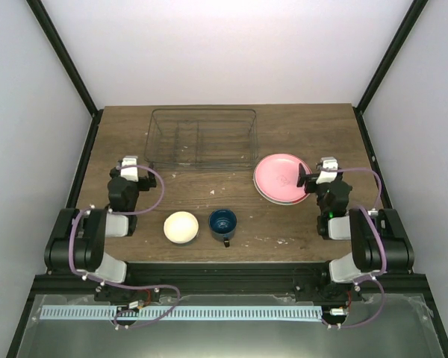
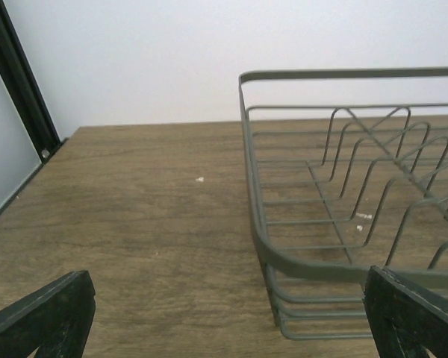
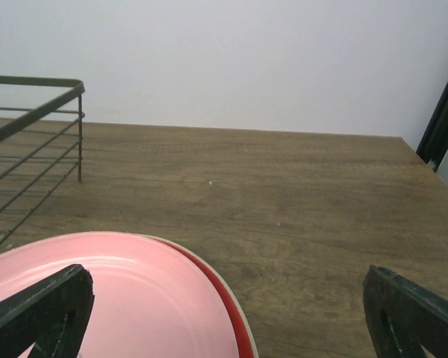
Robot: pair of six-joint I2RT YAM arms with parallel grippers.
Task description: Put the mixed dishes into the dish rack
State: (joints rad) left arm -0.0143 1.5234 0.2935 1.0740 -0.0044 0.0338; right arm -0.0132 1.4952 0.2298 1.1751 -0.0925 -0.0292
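The left end effector (image 2: 231,313) is spread wide and empty, just beside the wire dish rack (image 1: 201,110) at the back of the surface (image 1: 299,127). Up front sit a cream bowl (image 1: 181,227) and blue mug (image 1: 222,221). The pink plate (image 1: 281,177) tops a stack (image 3: 237,328) at right: probably stiff, slick, breakable, best pinched at its rim. The right end effector (image 3: 231,313) hangs wide open there.

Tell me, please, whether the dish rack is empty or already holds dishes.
Empty: the dish rack shows only bare wire dividers, while the pink plate, blue mug and cream bowl sit outside it.
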